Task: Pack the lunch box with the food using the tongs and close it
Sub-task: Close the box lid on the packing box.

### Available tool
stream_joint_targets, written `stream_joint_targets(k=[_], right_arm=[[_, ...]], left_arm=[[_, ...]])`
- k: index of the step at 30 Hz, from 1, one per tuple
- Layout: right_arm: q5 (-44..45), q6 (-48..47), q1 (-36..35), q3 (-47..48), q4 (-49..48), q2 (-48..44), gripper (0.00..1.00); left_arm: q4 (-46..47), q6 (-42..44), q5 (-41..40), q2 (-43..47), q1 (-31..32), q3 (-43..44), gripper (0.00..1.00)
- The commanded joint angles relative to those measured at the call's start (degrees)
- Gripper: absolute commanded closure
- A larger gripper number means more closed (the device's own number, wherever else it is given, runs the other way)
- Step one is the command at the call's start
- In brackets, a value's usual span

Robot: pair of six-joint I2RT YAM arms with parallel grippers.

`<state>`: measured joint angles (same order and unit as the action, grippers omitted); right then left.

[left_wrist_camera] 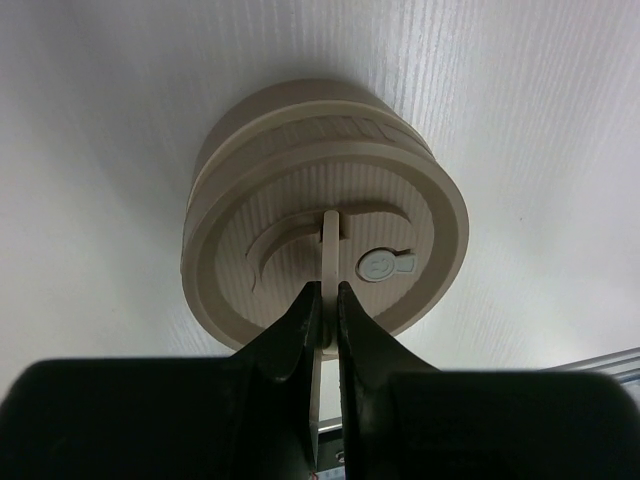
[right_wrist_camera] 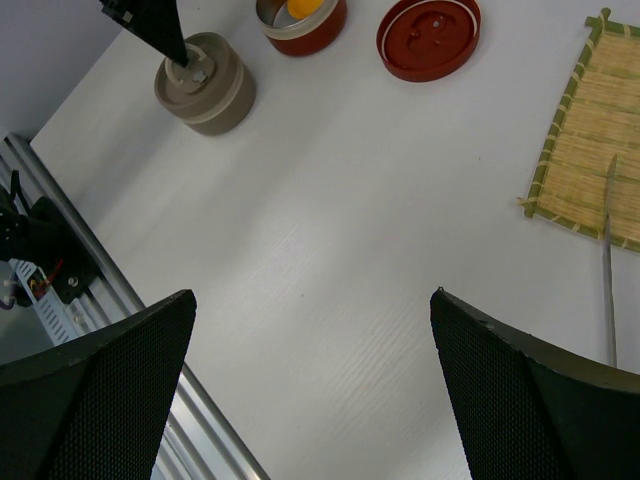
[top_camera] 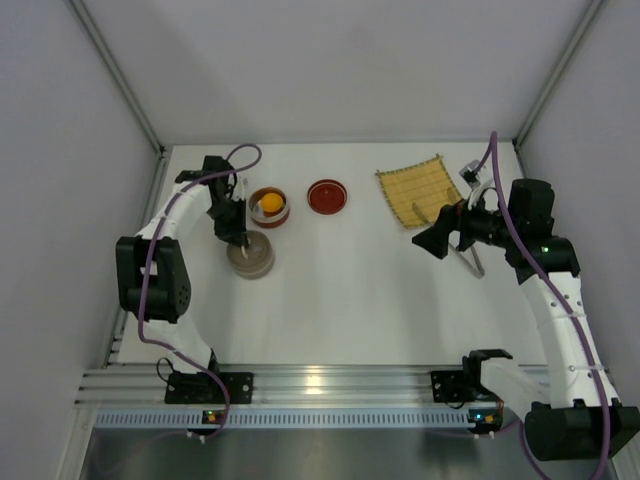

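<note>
Tongs [top_camera: 474,264] are lying at the right, both tips resting on the bamboo mat [top_camera: 415,185], the rest on the worktop [top_camera: 360,300]. I'm seeing the right jaws standing wide apart, hovering over the worktop near them, gripping nothing. Left jaws are clamping the thin upright handle [left_wrist_camera: 330,245] on the lid [left_wrist_camera: 300,195] of the beige tin [top_camera: 256,263], left of centre. Orange ball [top_camera: 269,203] is sitting in the red bowl [top_camera: 271,219] just behind that tin, red lid [top_camera: 327,196] lying beside the bowl.

White arms [top_camera: 562,312], blk joints [top_camera: 152,282], purple cables [top_camera: 492,160]
</note>
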<state>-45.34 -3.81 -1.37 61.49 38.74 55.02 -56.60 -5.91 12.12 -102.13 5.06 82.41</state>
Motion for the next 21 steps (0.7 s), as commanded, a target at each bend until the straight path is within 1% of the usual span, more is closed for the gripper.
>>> stream_joint_targets(k=[1, 6, 15, 21], right_arm=[[-0.98, -0.23, 0.84, 1.08, -2.27, -0.53, 0.01], [-0.98, -0.05, 0.75, 0.91, -2.35, -0.53, 0.01], [-1.06, 0.12, 0.75, 0.73, -2.53, -0.62, 0.01], [-1.06, 0.12, 0.75, 0.64, -2.62, -0.62, 0.01]], left_arm=[[-0.88, -3.75, 1.33, 2.81, -0.84, -1.37, 1.00], [0.08, -5.51, 1.77, 4.13, -0.84, -2.52, 1.00], [0.79, -4.90, 0.19, 4.04, -0.93, -3.48, 1.00], [2.98, -4.02, -0.25, 5.36, -0.84, -6.29, 1.00]])
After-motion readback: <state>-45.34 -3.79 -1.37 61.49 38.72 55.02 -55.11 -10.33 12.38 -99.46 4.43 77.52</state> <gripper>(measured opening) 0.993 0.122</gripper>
